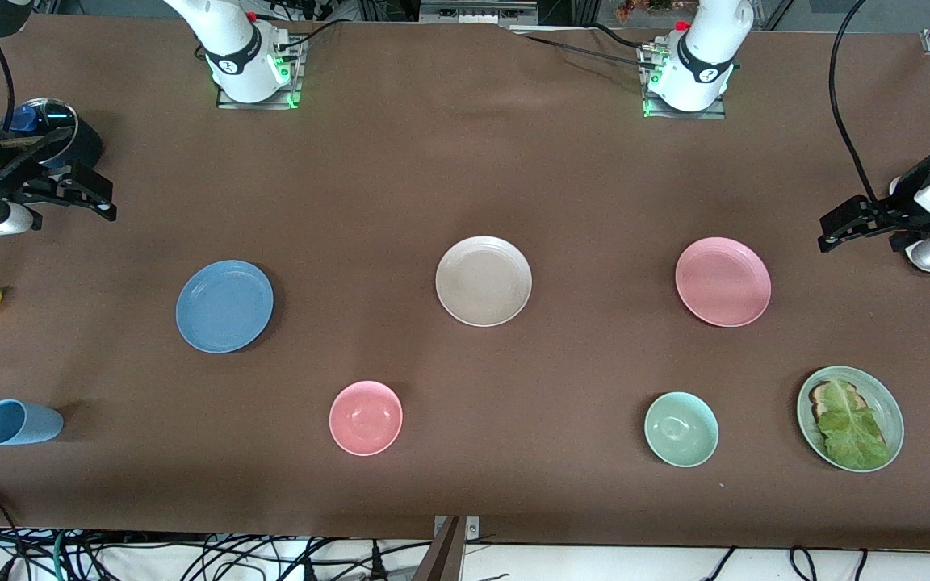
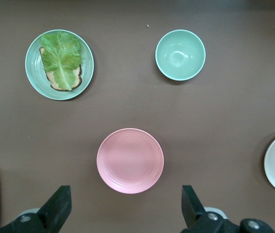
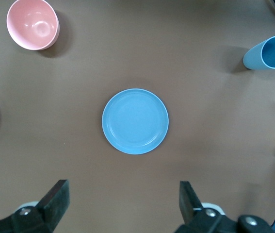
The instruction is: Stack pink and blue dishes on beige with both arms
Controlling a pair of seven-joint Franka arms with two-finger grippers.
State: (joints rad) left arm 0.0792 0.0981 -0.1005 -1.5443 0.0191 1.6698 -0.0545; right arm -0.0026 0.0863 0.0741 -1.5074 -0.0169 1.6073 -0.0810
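Beige plate (image 1: 483, 281): lying flat mid-table, bare, serving as landmark and stack base.
Pink plate (image 1: 722, 282): lying flat toward the left arm's end from the beige plate, well apart, nothing on it.
Blue plate (image 1: 224, 306): lying flat toward the right arm's end from the beige plate, well apart.
Left gripper (image 1: 828, 232): hanging high above the table past the pink plate, fingers spread wide, carrying nothing.
Right gripper (image 1: 102, 202): hanging high past the blue plate, fingers spread wide, carrying nothing.
Handling: looking stiff, light, smooth and shallow; probably calling for a pinch on the raised rim, likely slipping if gripped loosely.
Room: lying open between each plate and the beige plate; pink bowl (image 1: 366, 417) and green bowl (image 1: 680, 429) sitting nearer the camera, clear of those paths.
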